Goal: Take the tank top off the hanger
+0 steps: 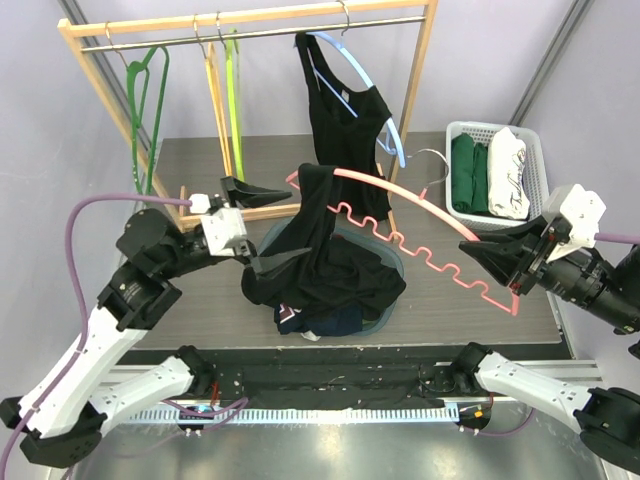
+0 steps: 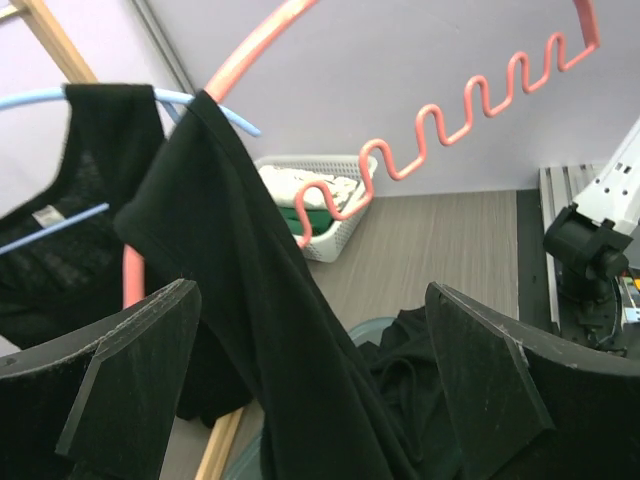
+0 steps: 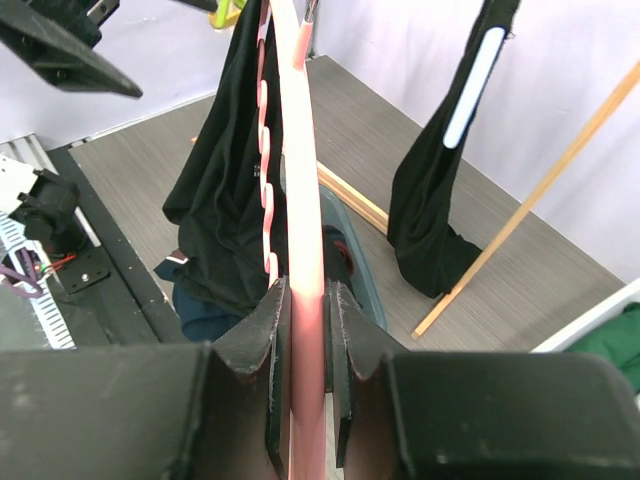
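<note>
right gripper (image 3: 305, 340) is nearest me on the right, clenched on the pink hanger (image 3: 298, 200). both fingers pinch the bar flat and it grasps the hanger's right end. from there the hanger's long axis runs up and left across the table, away from that arm.

left gripper (image 2: 312, 310) sits mid-table on the left, released, jaws spread wide. the tank top (image 1: 320, 250) hangs from the far left end of the pink hanger and drops between those jaws. in the left wrist view the black fabric runs down the gap. i can't tell if it touches either finger. the lower part of the top is heaped on the clothes in the bin (image 1: 401, 268), just below and right of the left gripper.

key relation: the top is at the hanger end opposite the right gripper, so the left arm is clearly nearer. i judge the next move as the left closing on the hanging fabric and pulling it off that free end, left along the hanger's axis, while the right holds steady. risk: the strap may snag on the wavy lower bar.

further back is a second black top (image 1: 345, 130) on a blue hanger (image 1: 395, 140), hung on the wooden rack (image 1: 250, 15). not ours. white basket (image 1: 480, 125) with folded clothes is far right.
</note>
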You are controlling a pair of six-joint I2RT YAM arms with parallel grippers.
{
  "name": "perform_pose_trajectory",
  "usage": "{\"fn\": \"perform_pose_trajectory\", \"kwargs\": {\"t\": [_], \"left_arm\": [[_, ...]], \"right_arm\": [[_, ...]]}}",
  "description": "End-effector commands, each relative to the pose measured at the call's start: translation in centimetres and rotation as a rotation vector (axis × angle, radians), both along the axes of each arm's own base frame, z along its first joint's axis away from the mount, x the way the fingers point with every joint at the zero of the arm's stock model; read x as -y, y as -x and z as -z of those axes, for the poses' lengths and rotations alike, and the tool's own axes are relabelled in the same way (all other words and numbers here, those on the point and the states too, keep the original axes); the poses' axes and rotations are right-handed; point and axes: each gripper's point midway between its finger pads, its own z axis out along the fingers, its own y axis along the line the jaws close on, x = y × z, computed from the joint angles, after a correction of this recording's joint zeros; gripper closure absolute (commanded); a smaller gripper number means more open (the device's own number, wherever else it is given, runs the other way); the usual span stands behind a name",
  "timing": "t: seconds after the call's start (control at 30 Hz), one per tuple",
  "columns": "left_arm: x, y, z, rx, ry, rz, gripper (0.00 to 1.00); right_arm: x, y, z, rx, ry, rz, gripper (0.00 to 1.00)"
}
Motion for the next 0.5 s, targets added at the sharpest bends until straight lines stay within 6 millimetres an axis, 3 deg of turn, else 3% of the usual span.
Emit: {"fn": "perform_pose_trajectory", "kwargs": {"t": [0.0,0.23,0.3,0.47], "left_arm": [[1.3,-1.1,1.2,-0.013,-0.043,-0.038,0.00],[3.7,-3.7,1.6,0.054,-0.126,-0.122,0.14],[3.5,-4.9,1.3,0.111,-0.155,-0.198,0.30],[4.2,-4.7,0.5,0.212,-0.168,-0.227,0.75]], "right_arm": [[0.7,-0.5,-3.3,0.110,-0.091,0.045,0.99],[0.8,-0.2,-4.0,0.131,-0.101,0.036,0.99],[1.0,0.1,-4.4,0.142,-0.112,0.033,0.99],[1.7,0.6,-4.2,0.144,-0.114,0.040,0.99]]}}
